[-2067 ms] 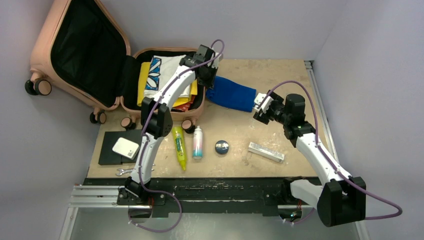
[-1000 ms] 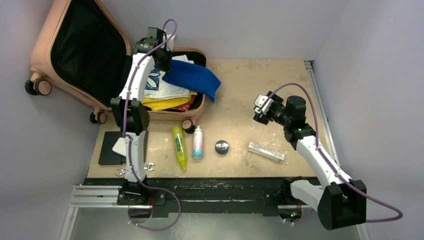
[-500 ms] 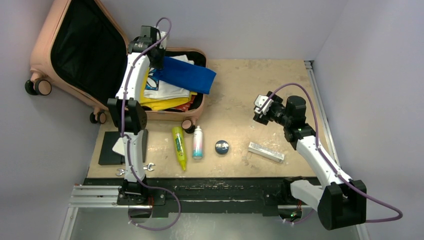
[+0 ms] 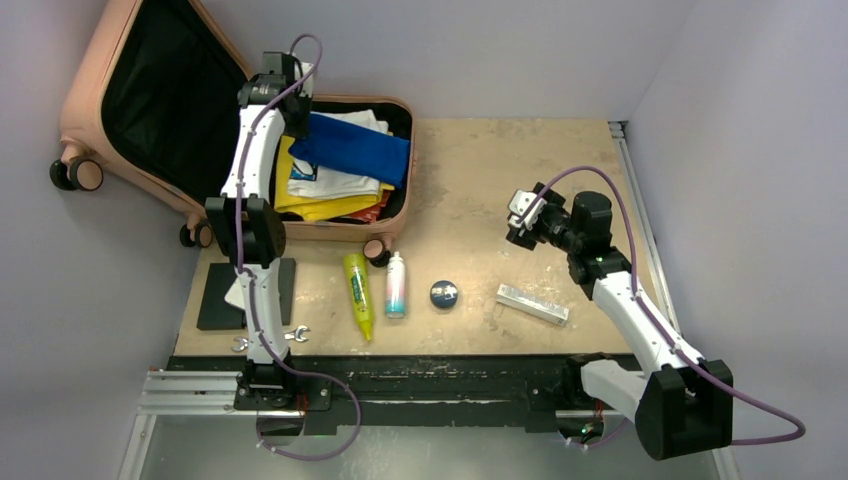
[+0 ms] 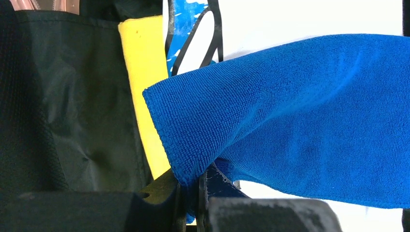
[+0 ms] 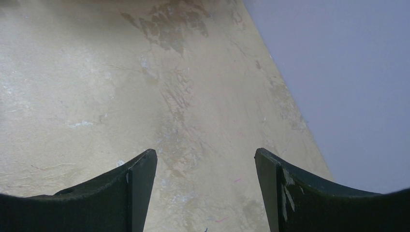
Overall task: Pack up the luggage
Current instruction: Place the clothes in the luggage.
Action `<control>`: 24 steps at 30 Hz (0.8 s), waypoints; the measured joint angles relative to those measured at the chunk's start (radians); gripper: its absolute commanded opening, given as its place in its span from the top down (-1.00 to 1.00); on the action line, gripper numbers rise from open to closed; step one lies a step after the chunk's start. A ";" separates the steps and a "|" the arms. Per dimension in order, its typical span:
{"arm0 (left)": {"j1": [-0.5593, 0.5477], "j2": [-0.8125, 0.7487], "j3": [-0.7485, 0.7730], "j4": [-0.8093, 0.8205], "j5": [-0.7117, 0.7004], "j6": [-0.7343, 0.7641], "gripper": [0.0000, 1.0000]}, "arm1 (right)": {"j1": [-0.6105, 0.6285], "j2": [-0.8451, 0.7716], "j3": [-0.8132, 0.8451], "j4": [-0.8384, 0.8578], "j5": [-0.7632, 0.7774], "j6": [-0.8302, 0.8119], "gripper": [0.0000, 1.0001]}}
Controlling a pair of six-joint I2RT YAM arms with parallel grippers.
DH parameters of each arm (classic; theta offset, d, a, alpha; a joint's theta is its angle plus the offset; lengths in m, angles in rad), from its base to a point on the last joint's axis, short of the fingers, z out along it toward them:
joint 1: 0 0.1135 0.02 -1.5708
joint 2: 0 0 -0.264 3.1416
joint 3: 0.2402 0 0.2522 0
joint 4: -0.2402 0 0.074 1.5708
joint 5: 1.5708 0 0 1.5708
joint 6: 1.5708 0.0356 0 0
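Here the left gripper [image 4: 292,112] is clamped tight on a corner of the blue cloth [image 4: 352,148], which trails away from its jaws over the folded clothes [image 4: 330,186] in the open luggage [image 4: 82,105] beneath. The right gripper [image 4: 522,218] gapes wide, with nothing between its jaws and the bare table [image 4: 480,170] below.

place: probably a robot lab | evidence: plain lilac walls [image 4: 520,50], scuffed plywood table [image 4: 500,170], aluminium rail [image 4: 190,392]
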 measured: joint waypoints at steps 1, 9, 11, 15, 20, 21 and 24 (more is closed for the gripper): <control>0.005 0.000 -0.002 -0.002 0.001 0.000 1.00 | 0.000 0.000 0.000 0.000 0.000 0.000 -0.55; 0.043 0.000 -0.011 -0.010 0.026 -0.012 1.00 | 0.000 0.000 0.000 0.000 0.000 0.000 -0.55; 0.052 -0.003 -0.032 -0.008 0.029 -0.020 1.00 | 0.000 0.000 0.000 0.000 0.000 0.000 -0.56; 0.063 -0.018 -0.106 0.002 0.032 -0.027 1.00 | 0.000 0.000 0.000 0.000 -0.001 0.000 -0.55; 0.071 -0.024 -0.153 0.008 0.041 -0.027 1.00 | 0.000 0.000 0.000 0.000 -0.001 0.000 -0.55; 0.073 -0.024 -0.153 0.009 0.042 -0.027 1.00 | 0.000 0.000 0.000 0.000 -0.001 0.000 -0.55; 0.082 -0.024 -0.153 0.011 0.042 -0.027 0.83 | 0.000 0.000 0.000 0.000 -0.001 0.000 -0.55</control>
